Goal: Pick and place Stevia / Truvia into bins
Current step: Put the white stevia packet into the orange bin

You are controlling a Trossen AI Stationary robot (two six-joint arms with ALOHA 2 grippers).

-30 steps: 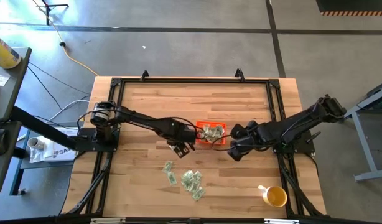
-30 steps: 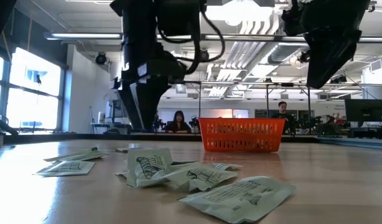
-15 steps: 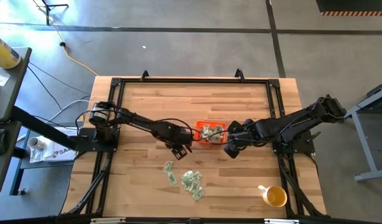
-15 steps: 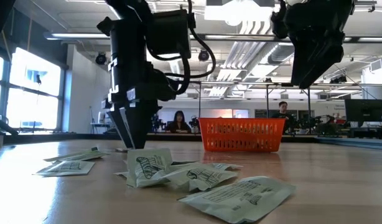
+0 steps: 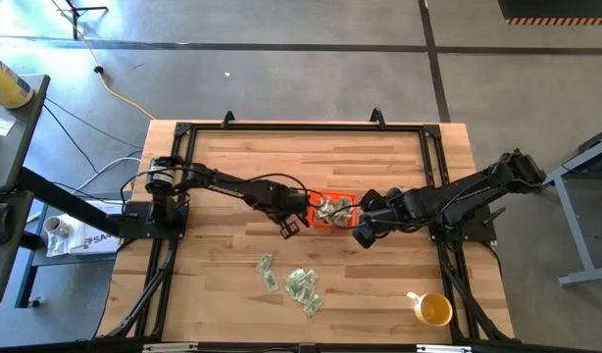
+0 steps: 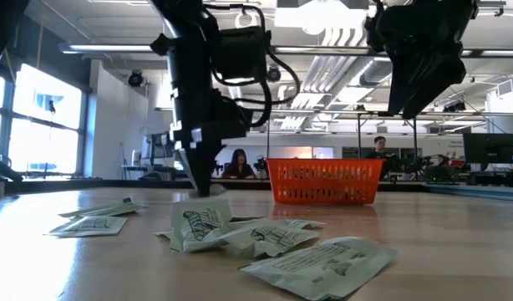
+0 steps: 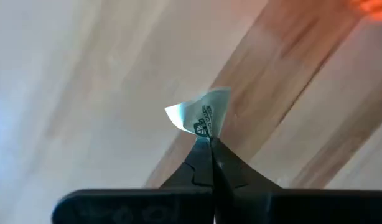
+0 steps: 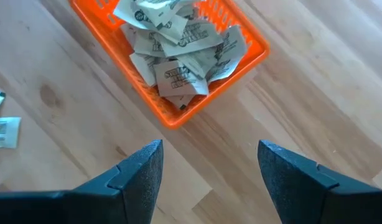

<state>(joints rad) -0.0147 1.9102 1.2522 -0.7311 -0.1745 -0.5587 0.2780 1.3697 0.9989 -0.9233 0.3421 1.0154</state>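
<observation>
Left tool (image 7: 209,142) is pinching one packet (image 7: 203,115) at its tips, jaws shut on it, just beside orange bin (image 5: 321,224) w/ packets inside. Right tool (image 8: 209,171) is hanging wide open, empty, near bin's other side. Loose packets (image 5: 299,284) are lying on surface (image 5: 232,157) nearer the front

Held packet: one pale green-and-white Stevia packet (image 7: 202,116) pinched by a corner between the closed jaws of the left gripper (image 7: 208,144), bent and sticking out past the tips.
Orange bin: shallow bright-orange bin (image 8: 247,59) with slotted walls, just ahead of the right gripper's (image 8: 206,165) spread jaws and just beside the left jaws.
Binned packets: a jumbled heap of packets (image 8: 178,43) inside the bin, overlapping at all angles.
Loose packets: a scattered cluster (image 5: 299,284) flat or crumpled on the wood, well apart from both sets of jaws.
</observation>
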